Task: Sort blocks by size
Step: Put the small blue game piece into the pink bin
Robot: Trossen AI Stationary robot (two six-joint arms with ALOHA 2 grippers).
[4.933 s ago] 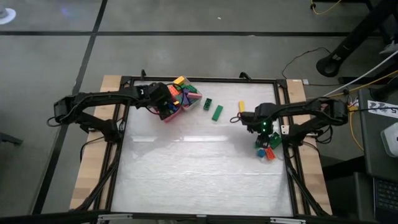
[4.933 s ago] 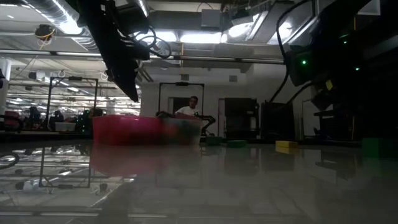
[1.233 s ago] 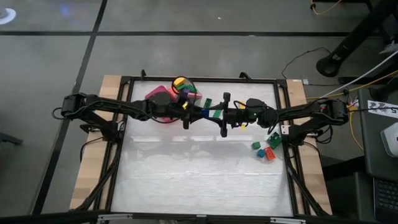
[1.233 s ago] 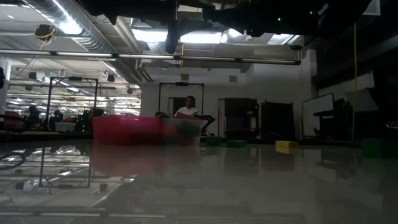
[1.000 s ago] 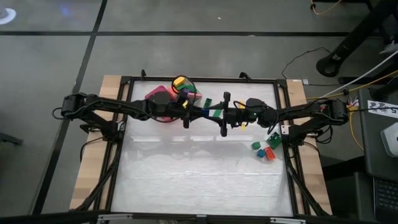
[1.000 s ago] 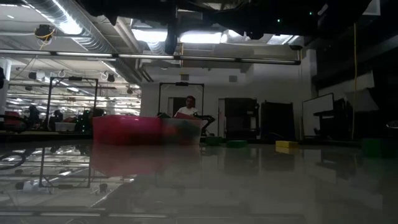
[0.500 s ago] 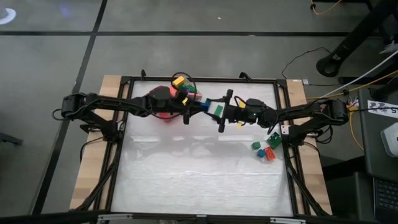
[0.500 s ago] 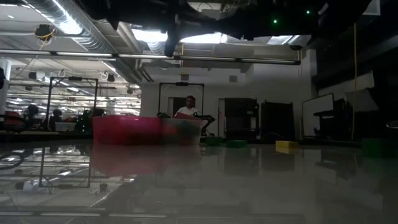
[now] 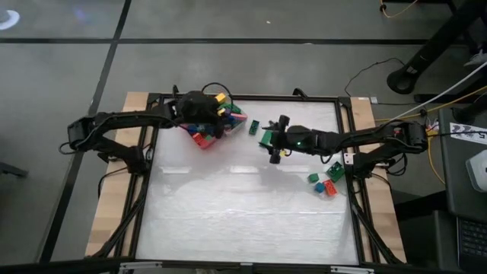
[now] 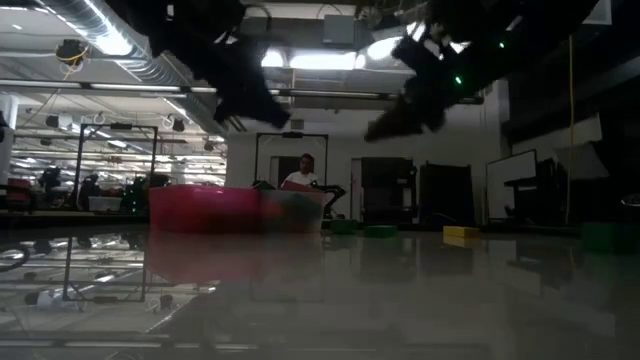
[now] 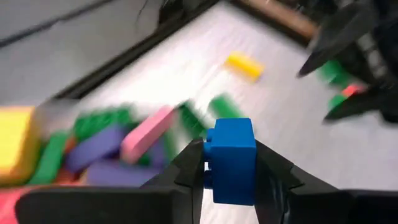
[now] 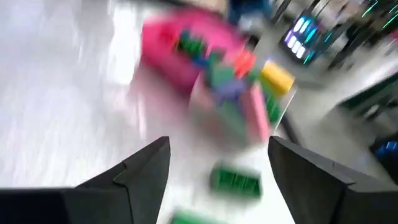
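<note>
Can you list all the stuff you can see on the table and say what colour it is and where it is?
Pink tray: one, pink, far left part of the table, heaped with blocks.
Heap of blocks: many, red, green, yellow, blue and purple, in and around the pink tray.
Green blocks: two, lying on the table just right of the tray, by the right gripper.
Small group of blocks: a few, green, blue and red, near the table's right edge.
Blue block: one, held off the table in the left gripper.
Person: one, far behind the table.
Left gripper: above the pink tray, fingers shut on the blue block.
Right gripper: over the middle far part of the table, fingers open, holding nothing.
</note>
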